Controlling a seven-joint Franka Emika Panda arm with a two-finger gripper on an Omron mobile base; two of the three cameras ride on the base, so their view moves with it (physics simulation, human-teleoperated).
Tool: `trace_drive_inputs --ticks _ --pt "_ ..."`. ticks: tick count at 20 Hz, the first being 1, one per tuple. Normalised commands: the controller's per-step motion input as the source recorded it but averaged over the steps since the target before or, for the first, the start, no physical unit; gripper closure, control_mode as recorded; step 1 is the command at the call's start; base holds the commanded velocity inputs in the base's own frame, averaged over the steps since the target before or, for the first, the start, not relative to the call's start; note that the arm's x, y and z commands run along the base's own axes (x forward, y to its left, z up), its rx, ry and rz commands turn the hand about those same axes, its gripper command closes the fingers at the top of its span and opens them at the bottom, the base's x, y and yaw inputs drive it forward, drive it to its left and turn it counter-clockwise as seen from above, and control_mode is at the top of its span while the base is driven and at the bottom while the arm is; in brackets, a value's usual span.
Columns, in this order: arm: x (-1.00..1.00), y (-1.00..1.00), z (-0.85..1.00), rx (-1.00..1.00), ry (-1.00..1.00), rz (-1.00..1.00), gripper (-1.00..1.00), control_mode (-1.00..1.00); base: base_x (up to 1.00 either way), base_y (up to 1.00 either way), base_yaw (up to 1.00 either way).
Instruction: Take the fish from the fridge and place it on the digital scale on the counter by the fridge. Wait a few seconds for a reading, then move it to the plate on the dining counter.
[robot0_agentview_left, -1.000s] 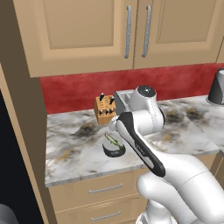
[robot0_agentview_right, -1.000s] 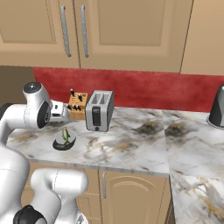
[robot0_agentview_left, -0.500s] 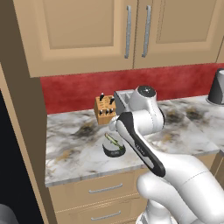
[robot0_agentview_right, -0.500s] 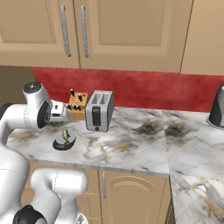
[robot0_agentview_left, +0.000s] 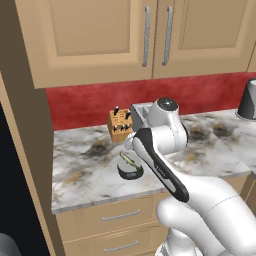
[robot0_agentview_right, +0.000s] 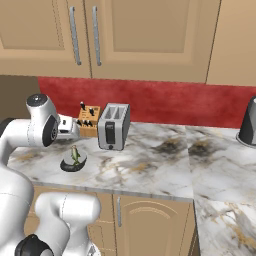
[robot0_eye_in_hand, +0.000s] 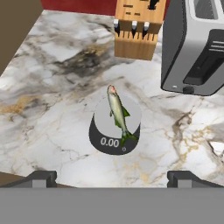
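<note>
The slender olive-green fish (robot0_eye_in_hand: 118, 113) lies lengthwise on the small round digital scale (robot0_eye_in_hand: 101, 139), whose display reads 0.00. Both sit on the short marble counter, where the fish (robot0_agentview_left: 129, 160) and scale (robot0_agentview_left: 131, 172) show in front of the arm, and the fish (robot0_agentview_right: 75, 155) and scale (robot0_agentview_right: 73, 164) just below the hand. My gripper (robot0_eye_in_hand: 113, 178) hovers above and a little in front of the scale. It is open, its two fingertips (robot0_eye_in_hand: 41, 177) wide apart, with nothing between them and clear of the fish.
A silver toaster (robot0_agentview_right: 114, 126) stands right of the scale, with a wooden knife block (robot0_agentview_right: 89, 122) behind it against the red wall. Tan cabinets hang overhead. A dark appliance (robot0_agentview_right: 248, 122) is at the far right. The black fridge opening (robot0_agentview_left: 15, 200) lies left.
</note>
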Motion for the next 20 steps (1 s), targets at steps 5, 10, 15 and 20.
trace_drive_inputs --ticks 5,10,15,20 --pt "0.0 0.0 0.0 0.0 0.0 0.0 -1.0 -1.0 0.0 0.0 0.0" --pt "0.0 0.0 0.0 0.0 0.0 0.0 -1.0 -1.0 0.0 0.0 0.0" --pt "0.0 0.0 0.0 0.0 0.0 0.0 -1.0 -1.0 0.0 0.0 0.0" --pt "0.0 0.0 0.0 0.0 0.0 0.0 -1.0 -1.0 0.0 0.0 0.0"
